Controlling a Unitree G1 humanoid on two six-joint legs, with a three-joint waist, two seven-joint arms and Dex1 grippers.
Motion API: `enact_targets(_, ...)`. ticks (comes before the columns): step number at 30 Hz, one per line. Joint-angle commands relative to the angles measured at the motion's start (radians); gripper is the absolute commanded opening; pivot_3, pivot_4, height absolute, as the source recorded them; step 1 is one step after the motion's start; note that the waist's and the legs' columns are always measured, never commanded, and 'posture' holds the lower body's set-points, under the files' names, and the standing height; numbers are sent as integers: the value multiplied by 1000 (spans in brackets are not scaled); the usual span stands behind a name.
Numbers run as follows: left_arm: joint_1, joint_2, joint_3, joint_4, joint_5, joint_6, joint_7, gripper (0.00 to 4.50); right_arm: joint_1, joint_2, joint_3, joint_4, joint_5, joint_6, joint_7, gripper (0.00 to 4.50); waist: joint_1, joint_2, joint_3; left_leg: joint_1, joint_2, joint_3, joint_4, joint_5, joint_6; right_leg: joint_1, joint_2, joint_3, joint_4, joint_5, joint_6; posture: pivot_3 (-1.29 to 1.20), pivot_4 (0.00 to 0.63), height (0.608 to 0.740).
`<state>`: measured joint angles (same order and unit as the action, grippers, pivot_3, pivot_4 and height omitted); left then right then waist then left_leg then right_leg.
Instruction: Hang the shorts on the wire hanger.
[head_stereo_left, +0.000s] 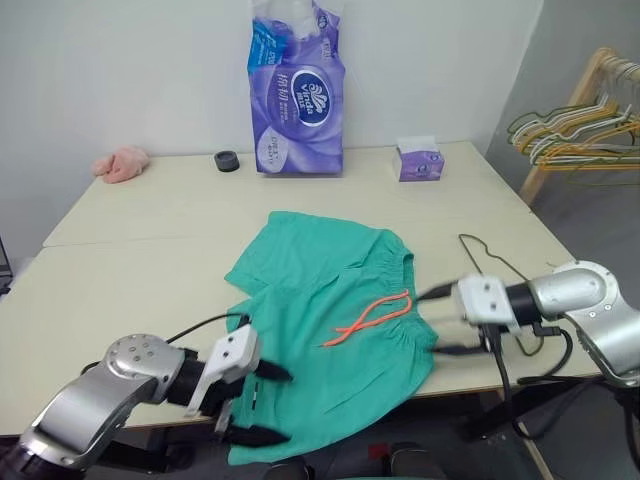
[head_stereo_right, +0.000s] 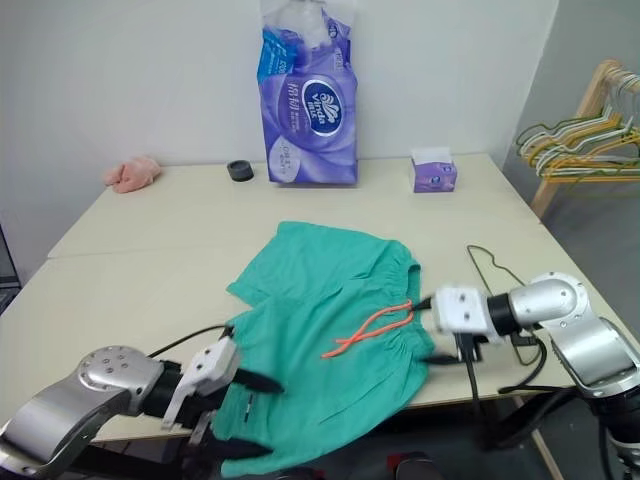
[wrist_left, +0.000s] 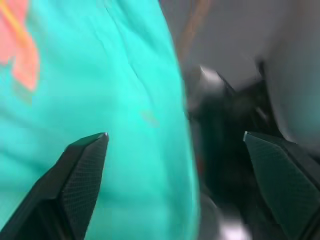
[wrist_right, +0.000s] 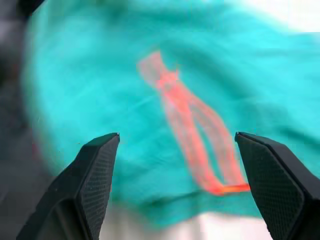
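The shorts (head_stereo_left: 335, 330) lie spread on the table (head_stereo_left: 150, 270), their lower edge hanging over its near edge, orange drawstring (head_stereo_left: 370, 317) on top. The wire hanger (head_stereo_left: 497, 262) lies just beside them (partly behind the right arm). The left gripper (head_stereo_left: 268, 404) and right gripper (head_stereo_left: 442, 320) flank the shorts, jaws wide and holding nothing.

One pair of shorts (head_stereo_left: 330, 330), one wire hanger (head_stereo_left: 497, 262), one tissue pack (head_stereo_left: 297, 90), one tissue box (head_stereo_left: 420, 160), one tape roll (head_stereo_left: 227, 161), one pink cloth (head_stereo_left: 122, 163), two grippers: left (head_stereo_left: 268, 405), right (head_stereo_left: 440, 320).
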<state>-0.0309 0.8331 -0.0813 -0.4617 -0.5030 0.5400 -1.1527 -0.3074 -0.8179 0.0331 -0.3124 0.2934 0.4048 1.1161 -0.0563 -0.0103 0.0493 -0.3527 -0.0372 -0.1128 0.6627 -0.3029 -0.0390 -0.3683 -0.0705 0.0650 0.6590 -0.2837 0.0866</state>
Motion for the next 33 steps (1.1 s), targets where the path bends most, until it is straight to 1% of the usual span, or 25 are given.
enact_targets(1, -138, -121, 34, 35, 69, -61, 192, 4465, 20, 105, -170, 55, 15, 113, -266, 3997, 18, -4, -2, 0, -1, -1, 0, 0, 0, 0, -1, 0, 0, 0, 0, -90, 0, 740)
enact_targets(3, -182, -137, 8, 55, 111, -92, 200, 4465, 39, 182, -217, 86, -69, 119, -460, 3997, 24, -6, -5, 0, -1, -1, 0, 0, 0, 0, 0, 0, 0, 1, 0, -100, 0, 740)
enact_targets(5, -205, -135, -25, 78, 150, -131, 188, 4465, 67, 233, -248, 109, -126, 142, -594, 3997, 24, -3, -6, 0, -1, 1, -1, 0, -1, -2, 0, 2, 0, 1, 0, -111, 0, 740)
enact_targets(6, -214, -134, -39, 91, 167, -148, 181, 4465, 85, 253, -262, 119, -148, 157, -651, 3997, 23, -3, -7, 0, -1, 3, -2, 0, -1, -2, 0, 3, 0, 1, 0, -111, 0, 740)
enact_targets(7, -223, -134, -47, 102, 176, -155, 174, 4465, 103, 263, -272, 128, -149, 188, -676, 3997, 22, -2, -6, 0, -2, 5, -2, 0, -1, -2, 0, 4, 0, 1, 0, -111, 0, 740)
enact_targets(9, -233, -130, -52, 111, 166, -149, 155, 4465, 124, 296, -315, 155, -166, 220, -764, 3997, 17, -2, -6, 0, -2, 7, -1, 0, -1, -3, 0, 6, 0, 1, 0, -124, 0, 740)
enact_targets(10, -237, -126, -54, 113, 159, -145, 142, 4465, 129, 313, -342, 161, -150, 262, -788, 3997, 12, -2, -6, 0, -1, 7, -1, 0, -1, -3, 0, 5, 0, 1, 0, -127, 0, 740)
enact_targets(14, -246, -99, -65, 127, 148, -141, 75, 4465, 155, 305, -354, 205, -170, 330, -833, 3997, -4, -1, -6, 0, -1, 7, -2, 0, 0, -3, 0, 5, 1, 1, 0, -131, 0, 740)
enact_targets(17, -255, -92, -75, 154, 171, -167, 50, 4465, 127, 311, -399, 261, -142, 387, -864, 3997, -15, -1, -6, 0, -1, 7, -2, 0, 0, -2, 0, 4, 1, 0, 0, -134, 0, 740)
enact_targets(23, -277, -109, -91, 176, 185, -182, 37, 4465, 49, 276, -374, 470, -132, 382, -811, 3997, -37, -1, -6, 0, -1, 7, -2, 0, 0, -2, 0, 4, 0, 0, 0, -134, 0, 740)
enact_targets(26, -279, -112, -93, 179, 190, -184, 37, 4465, 23, 257, -341, 534, -137, 366, -771, 3997, -42, -1, -7, 0, -1, 7, -2, 0, 0, -1, 0, 4, 0, 0, 0, -130, 0, 740)
enact_targets(29, -275, -112, -91, 180, 196, -190, 37, 4500, -7, 243, -322, 615, -148, 360, -755, 3428, -47, -2, -7, 0, -1, 7, -2, 0, 0, 0, 0, 3, 0, 0, 0, -120, 0, 740)
enact_targets(30, -270, -111, -89, 177, 197, -191, 38, 4500, -15, 238, -317, 640, -148, 366, -750, 3070, -47, -3, -8, 1, -1, 6, -2, 0, 0, 0, 0, 3, 0, 0, 0, -118, 0, 740)
enact_targets(31, -264, -110, -88, 174, 198, -193, 40, 4500, -18, 230, -301, 662, -155, 364, -742, 2804, -47, -4, -9, 1, -1, 6, -2, 0, 0, 1, 0, 3, 0, 0, 0, -118, 0, 740)
enact_targets(33, -249, -107, -86, 167, 201, -196, 42, 4500, -26, 226, -288, 704, -159, 377, -744, 2073, -46, -6, -10, 2, -1, 5, -2, 0, 0, 2, 0, 3, -1, 0, 0, -115, 0, 740)
